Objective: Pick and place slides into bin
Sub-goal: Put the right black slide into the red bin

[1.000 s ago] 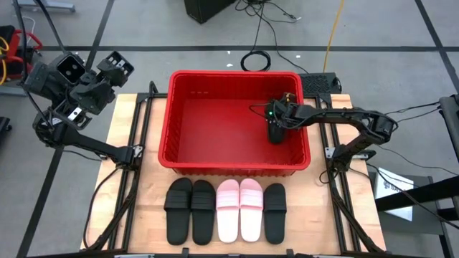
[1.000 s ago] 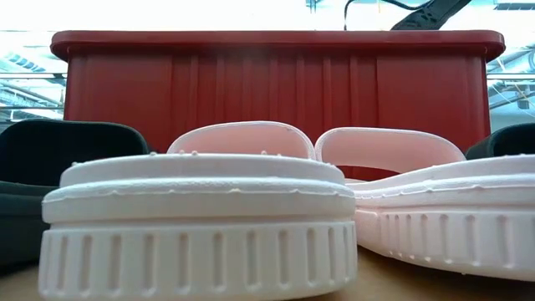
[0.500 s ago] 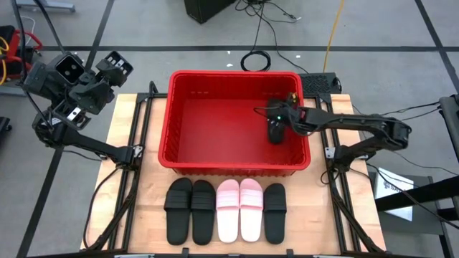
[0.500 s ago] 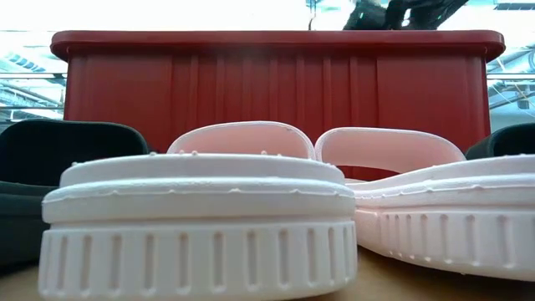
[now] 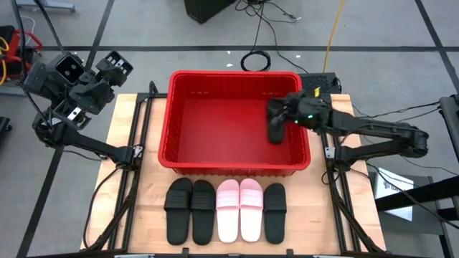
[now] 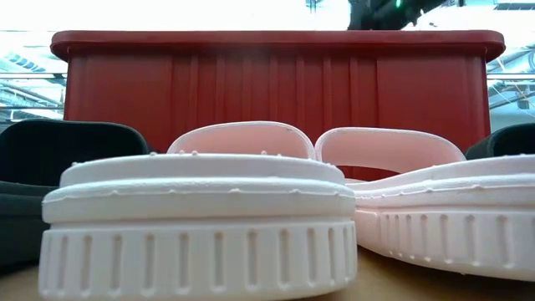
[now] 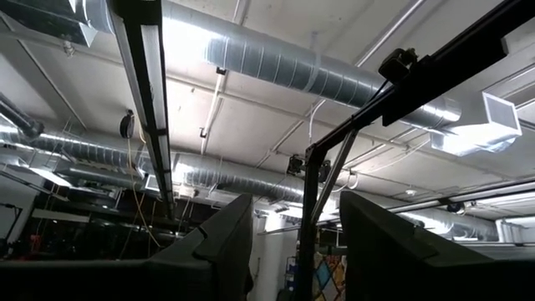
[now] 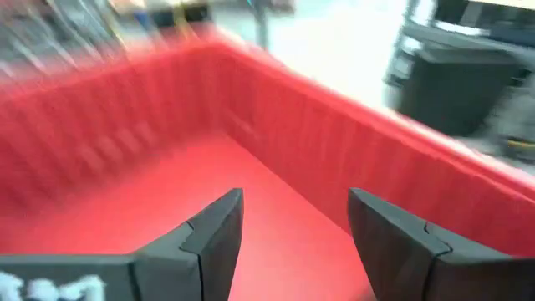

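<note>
The red bin [image 5: 172,115] stands at the middle of the table. One black slide [image 5: 275,133] lies on the bin's floor near its right wall. Five slides lie in a row in front of the bin: two black [image 5: 191,210], two pale pink [image 5: 239,209] and one black [image 5: 275,212]. My right gripper [image 5: 275,110] is open and empty above the bin's right part, over the slide inside. Its wrist view [image 8: 292,196] looks between the fingers at the bin's floor and walls. My left gripper [image 5: 115,66] is open, raised off the table's far left corner and pointing at the ceiling [image 7: 297,201].
The low view shows the bin's near wall [image 6: 267,84] behind the pink slides [image 6: 201,217] and a black slide [image 6: 50,150] at the left. Bare table lies left and right of the slide row. Cables and a black box [image 5: 319,80] lie on the floor beyond the table.
My right gripper has risen from the black slide in the bin and drawn back toward the table's right edge. The slide has stayed on the bin's floor near the right wall.
</note>
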`<state>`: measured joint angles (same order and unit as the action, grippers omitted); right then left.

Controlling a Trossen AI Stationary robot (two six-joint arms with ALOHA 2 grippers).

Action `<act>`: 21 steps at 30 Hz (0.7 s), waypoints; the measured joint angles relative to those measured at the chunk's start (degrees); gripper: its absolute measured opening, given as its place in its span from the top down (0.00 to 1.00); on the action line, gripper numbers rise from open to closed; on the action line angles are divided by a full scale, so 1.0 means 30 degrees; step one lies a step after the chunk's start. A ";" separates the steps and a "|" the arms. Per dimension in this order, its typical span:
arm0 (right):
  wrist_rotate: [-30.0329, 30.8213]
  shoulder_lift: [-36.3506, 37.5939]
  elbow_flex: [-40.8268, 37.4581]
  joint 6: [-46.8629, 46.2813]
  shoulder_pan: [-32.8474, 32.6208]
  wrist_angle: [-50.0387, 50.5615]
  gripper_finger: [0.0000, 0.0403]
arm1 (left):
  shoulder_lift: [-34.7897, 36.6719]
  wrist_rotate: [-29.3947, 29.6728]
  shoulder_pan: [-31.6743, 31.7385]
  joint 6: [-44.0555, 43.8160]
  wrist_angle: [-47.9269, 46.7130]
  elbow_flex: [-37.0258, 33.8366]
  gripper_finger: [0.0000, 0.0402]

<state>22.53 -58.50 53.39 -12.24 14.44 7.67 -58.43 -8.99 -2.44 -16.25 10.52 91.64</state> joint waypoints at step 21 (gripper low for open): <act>-1.2592 0.1441 0.0000 -1.0198 -0.1790 -2.2146 0.51 | 0.0146 -0.0015 0.0000 -0.0177 -0.0007 -0.0007 0.54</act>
<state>-15.24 -54.18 53.39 -42.84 9.07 -58.77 -58.00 -9.04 -2.44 -16.78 10.50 91.61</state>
